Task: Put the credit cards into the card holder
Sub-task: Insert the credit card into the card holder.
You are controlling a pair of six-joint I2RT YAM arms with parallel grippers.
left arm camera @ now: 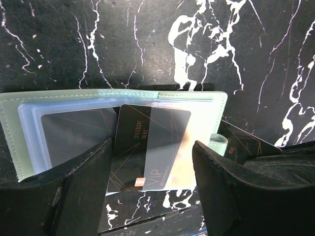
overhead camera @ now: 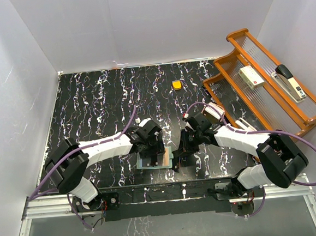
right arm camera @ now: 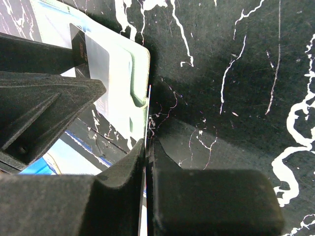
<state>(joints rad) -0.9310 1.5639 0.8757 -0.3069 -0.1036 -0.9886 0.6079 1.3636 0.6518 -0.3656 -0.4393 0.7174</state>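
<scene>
The card holder [overhead camera: 155, 160] is laid open at the lower centre of the top view. A card [left arm camera: 147, 147] is set partly into it. A second card [left arm camera: 243, 145] is found just to its right. A small block [overhead camera: 177, 85] is placed well above, and a rack [overhead camera: 257, 47] at the upper right.

The white-shelled left arm [overhead camera: 103, 149] and right arm [overhead camera: 237, 138] share bulky black joint housings. A thin purple cable [overhead camera: 130, 120] loops along each. Their matte black plastic fingers [left arm camera: 74, 196] look wedge-shaped and grainy.
</scene>
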